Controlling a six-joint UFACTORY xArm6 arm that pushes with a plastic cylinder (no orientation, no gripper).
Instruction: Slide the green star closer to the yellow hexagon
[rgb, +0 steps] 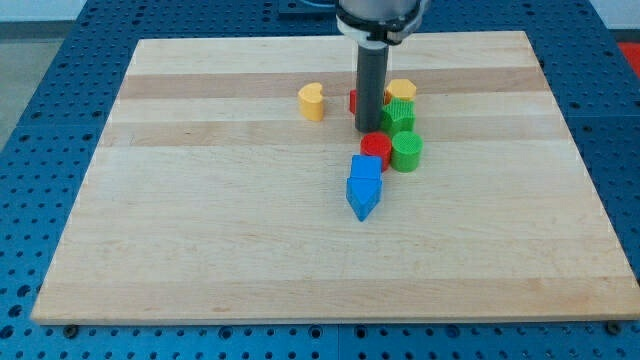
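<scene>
My tip (368, 129) stands on the counter (200, 250), planted in the cluster of blocks toward the view's top and a little to the view's right of centre. I have no claw to speak of here, only the straight rod, so there is nothing to call wide, narrow or holding.

The green star (398, 116) sits just to the view's right of my tip, very near the rod and perhaps touching it; I cannot tell which. Directly above it in the view, at its far edge, lies the yellow hexagon (402, 90), and the two look to be touching or all but touching. By my judgement the task is close to done: the star is already hard by the hexagon, and at most a small nudge toward the view's top remains.

Counting what lies around my tip: two yellow blocks, the hexagon and a yellow heart (312, 101) off to the view's left of the rod, standing apart from the rest. Two green blocks, the star and a green cylinder (407, 152) below it in the view. Two red blocks: a red cylinder (376, 147) just below my tip, touching the green cylinder's side, and a red block (353, 100) mostly hidden behind the rod, its shape not to be made out. Blue I count as two, a blue cube (367, 167) and a blue pointed block (363, 197) touching beneath it.
</scene>
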